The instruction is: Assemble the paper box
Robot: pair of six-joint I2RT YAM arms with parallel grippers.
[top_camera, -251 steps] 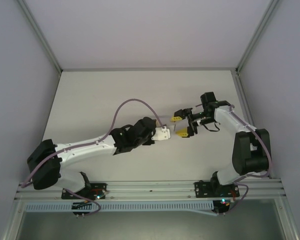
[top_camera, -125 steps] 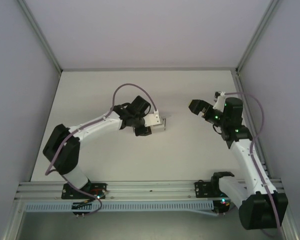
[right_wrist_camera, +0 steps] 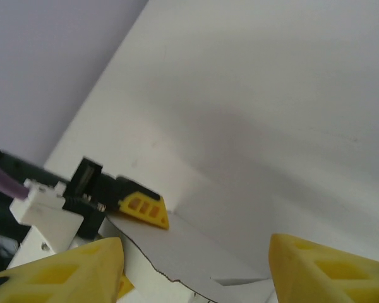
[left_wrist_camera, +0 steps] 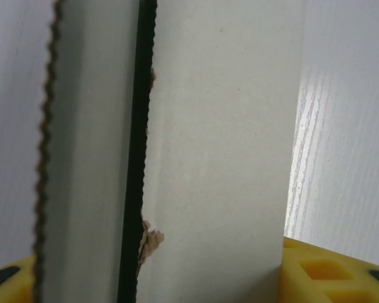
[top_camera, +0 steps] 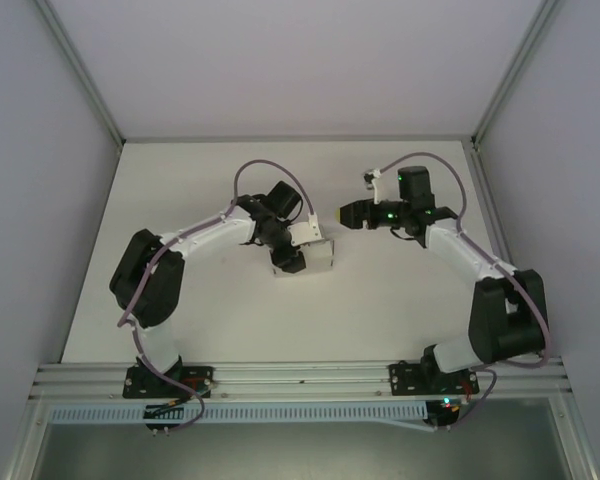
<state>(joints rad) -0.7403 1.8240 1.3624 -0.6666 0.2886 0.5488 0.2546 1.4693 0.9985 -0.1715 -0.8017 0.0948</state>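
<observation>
One paper box [top_camera: 320,256] is gripped by the left claw [top_camera: 302,250] at the middle of the desk [top_camera: 220,320]. The right claw [top_camera: 342,215] is spread wide, near the box.

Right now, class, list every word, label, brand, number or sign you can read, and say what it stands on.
No readable word, label, brand, number or sign anywhere.
The paper box, held in the left gripper, is plain white cardboard.
The right gripper has bare yellow fingers.
The green dots on the right arm are lights, not writing.
</observation>
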